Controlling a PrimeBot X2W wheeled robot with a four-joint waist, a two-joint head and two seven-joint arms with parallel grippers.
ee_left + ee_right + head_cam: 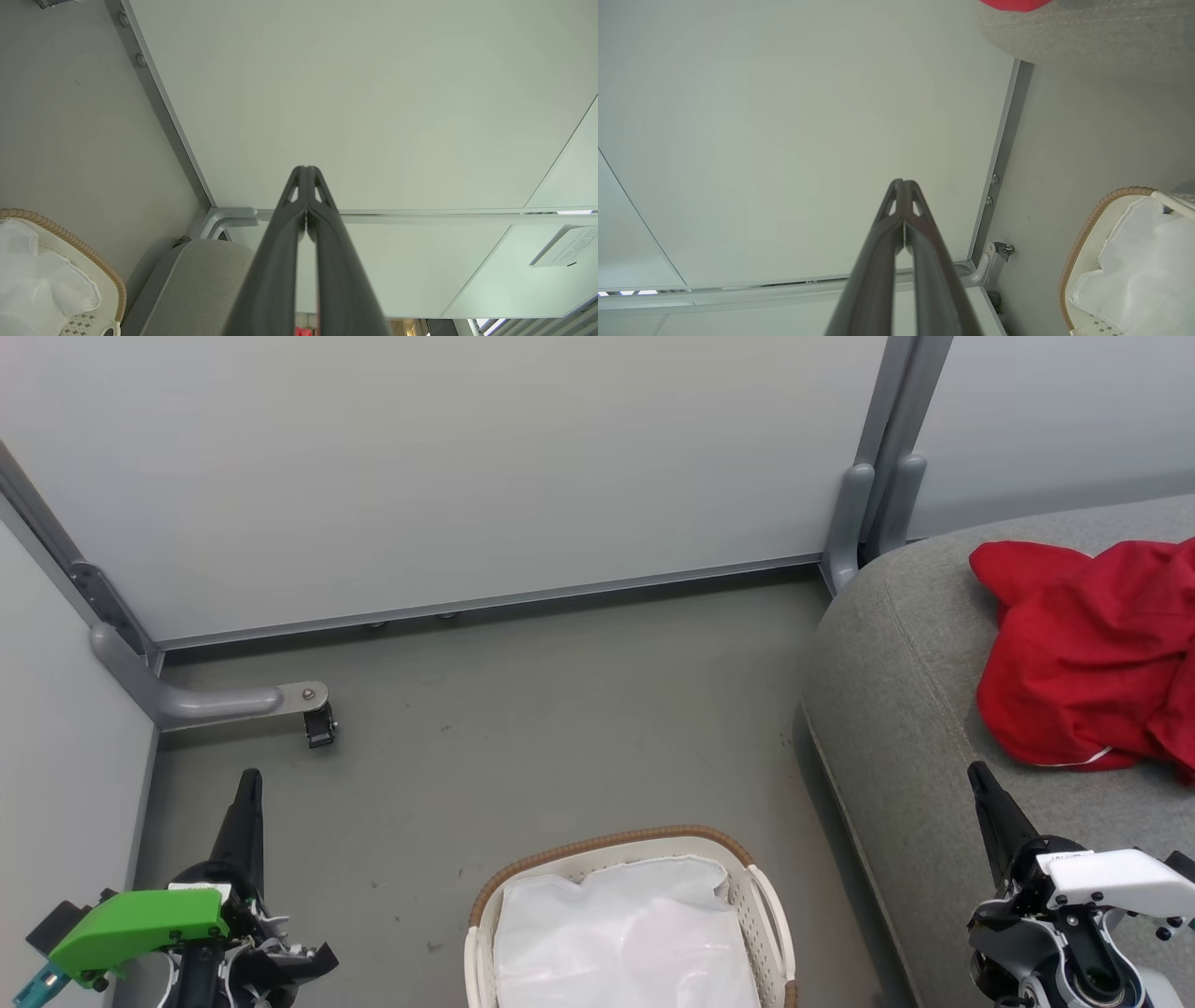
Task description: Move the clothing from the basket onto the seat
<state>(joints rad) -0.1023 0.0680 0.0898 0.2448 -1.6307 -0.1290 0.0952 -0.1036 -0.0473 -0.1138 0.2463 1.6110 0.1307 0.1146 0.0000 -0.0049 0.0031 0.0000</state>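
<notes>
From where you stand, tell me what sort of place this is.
Probably a mock living-room corner in a lab or office: pale partition panels on grey metal feet wall it in, and a grey seat bearing red clothing stands beside a laundry basket.

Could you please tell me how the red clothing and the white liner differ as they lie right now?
Colour: the clothing is red, the liner white. Place: the clothing lies on the grey seat, the liner inside the basket. Pose: the clothing is bunched in a crumpled heap, the liner spread fairly flat. Both are limp and wrinkled.
</notes>
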